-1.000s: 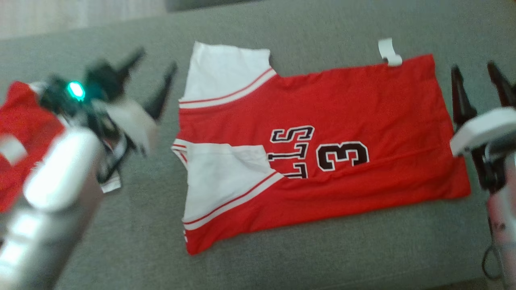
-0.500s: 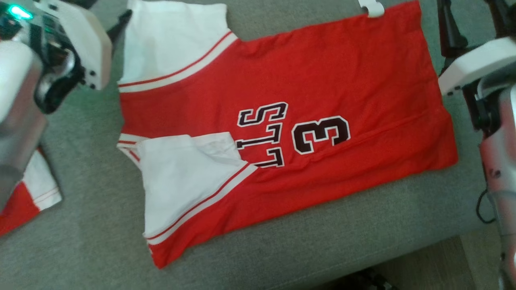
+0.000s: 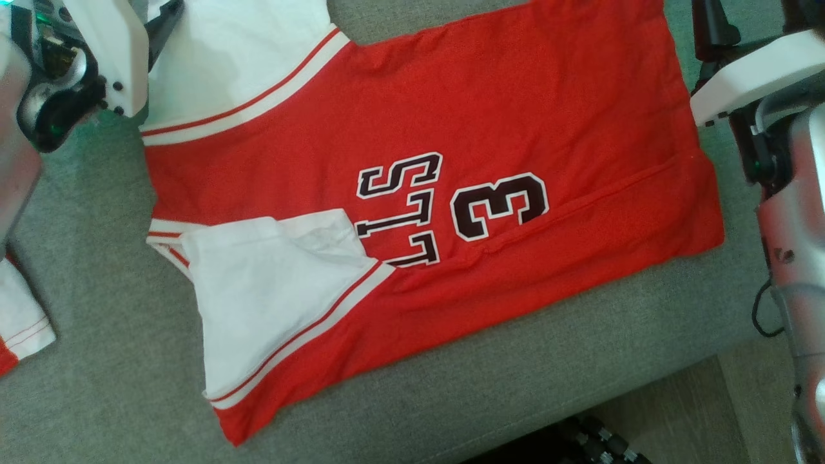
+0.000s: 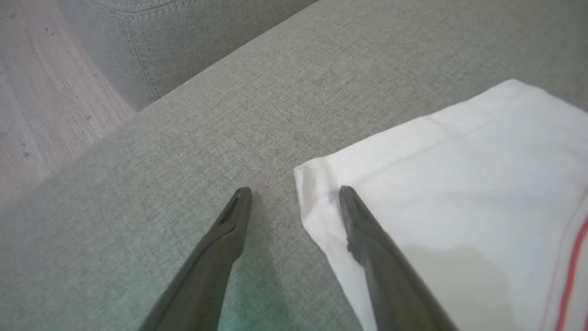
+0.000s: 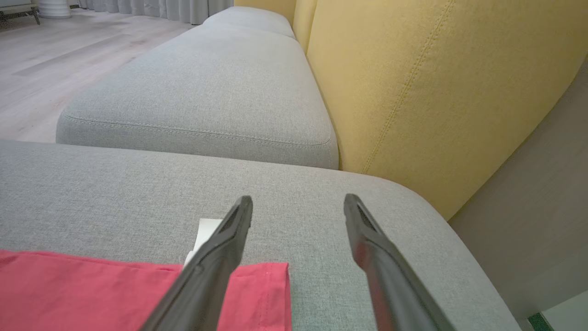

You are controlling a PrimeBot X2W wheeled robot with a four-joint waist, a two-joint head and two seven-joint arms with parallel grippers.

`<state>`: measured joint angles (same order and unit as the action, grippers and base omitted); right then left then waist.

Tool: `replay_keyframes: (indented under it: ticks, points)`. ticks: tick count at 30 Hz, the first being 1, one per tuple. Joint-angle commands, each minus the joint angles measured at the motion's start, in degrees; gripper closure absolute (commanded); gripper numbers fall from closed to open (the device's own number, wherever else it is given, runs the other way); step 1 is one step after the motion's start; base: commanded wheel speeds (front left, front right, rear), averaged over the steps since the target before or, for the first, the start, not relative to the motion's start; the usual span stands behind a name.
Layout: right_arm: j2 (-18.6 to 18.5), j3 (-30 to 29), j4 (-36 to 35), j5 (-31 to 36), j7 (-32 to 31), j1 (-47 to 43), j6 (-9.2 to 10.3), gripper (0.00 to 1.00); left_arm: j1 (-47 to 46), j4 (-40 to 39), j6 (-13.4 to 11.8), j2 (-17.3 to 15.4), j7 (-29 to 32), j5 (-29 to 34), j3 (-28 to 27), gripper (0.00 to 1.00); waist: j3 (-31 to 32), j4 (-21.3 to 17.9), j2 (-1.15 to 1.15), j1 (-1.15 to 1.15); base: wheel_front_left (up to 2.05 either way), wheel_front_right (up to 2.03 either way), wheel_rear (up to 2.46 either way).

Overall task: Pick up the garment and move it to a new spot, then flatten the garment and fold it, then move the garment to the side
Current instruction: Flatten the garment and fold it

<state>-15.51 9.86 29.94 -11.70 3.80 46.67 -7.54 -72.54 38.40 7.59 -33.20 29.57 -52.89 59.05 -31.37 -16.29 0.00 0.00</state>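
The garment [image 3: 451, 129], a red jersey with white sleeves and dark lettering, lies spread flat on the grey cushion [image 3: 97, 258]. Its neck points left and its hem right. My left gripper [image 4: 295, 193] is open at the far white sleeve [image 4: 459, 184]; one finger [image 4: 367, 239] lies over the sleeve's corner and the other over bare cushion. In the head view a left finger [image 3: 166, 22] shows at the top left. My right gripper [image 5: 298, 198] hangs open just above the hem's far corner [image 5: 257, 294], beside a white tag [image 5: 206, 230]. Nothing is held.
Another red and white cloth [image 3: 19, 322] lies at the left edge. The cushion's front edge runs along the bottom, with wood floor [image 3: 677, 412] beyond it. A yellow backrest [image 5: 436, 92] and a second grey cushion [image 5: 197, 92] stand past the hem end.
The camera has tipped down and nearer, so the whole picture shifted. My left gripper has gone from beside the neck to the far sleeve's corner. The right gripper stays by the hem.
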Motion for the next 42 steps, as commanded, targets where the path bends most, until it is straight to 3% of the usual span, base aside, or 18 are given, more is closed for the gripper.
replay_keyframes:
  ticks: [1,9,10,11,12,18,26,34,42]
  points:
    - [-0.2,0.5,-1.4,-0.4,0.6,0.9,0.05,0.0,-3.1,-0.8,-0.1,-2.2,0.5,-0.8,-1.2,0.0,-0.2,-0.1,0.0,0.0,0.0,0.0,0.0]
    - [-0.5,0.5,-0.5,-0.5,1.2,1.7,0.05,0.0,-3.5,-0.3,-0.1,-2.0,2.1,-6.1,1.5,0.0,-0.4,0.1,0.0,0.0,0.0,0.0,0.0]
    - [-0.6,0.4,-0.3,-0.5,1.2,1.8,0.05,0.0,-3.5,-0.4,-0.1,-1.9,2.5,-6.9,1.9,0.51,-0.4,0.2,0.0,0.0,0.0,0.0,0.0]
    - [-0.6,0.3,-0.1,-0.6,1.2,1.9,0.05,0.0,-3.5,-0.6,-0.1,-1.8,2.7,-7.8,2.2,0.92,-0.3,0.3,0.0,0.0,0.0,0.0,0.0]
    - [-0.8,0.2,0.1,-0.6,1.2,2.1,0.05,0.0,-3.5,-1.0,-0.1,-1.6,2.8,-8.7,2.4,1.0,-0.3,0.5,0.0,0.0,0.0,0.0,0.0]
    - [-1.6,-0.2,1.1,-0.3,1.1,2.6,0.05,0.0,-3.6,-2.2,-0.1,-1.0,-0.8,-11.1,3.7,1.0,0.6,1.8,0.0,0.0,0.0,0.0,0.0]
    - [-4.4,2.6,2.2,-3.5,-0.9,1.7,0.05,0.0,-3.3,-4.0,-0.1,1.3,-13.1,-9.0,6.1,1.0,4.4,6.5,0.0,0.0,0.0,0.0,0.0]
    - [-15.8,10.4,4.1,-12.3,-7.5,0.6,0.05,0.0,-1.1,-10.6,-0.1,2.0,-18.9,-7.4,10.4,1.0,7.8,12.4,0.0,0.0,0.0,0.0,0.0]
    - [-21.5,16.0,9.6,-19.4,-14.3,0.8,0.05,0.0,1.8,-17.1,-1.2,1.3,-21.6,-5.8,11.3,1.0,8.0,15.9,0.0,0.0,0.0,0.0,0.0]
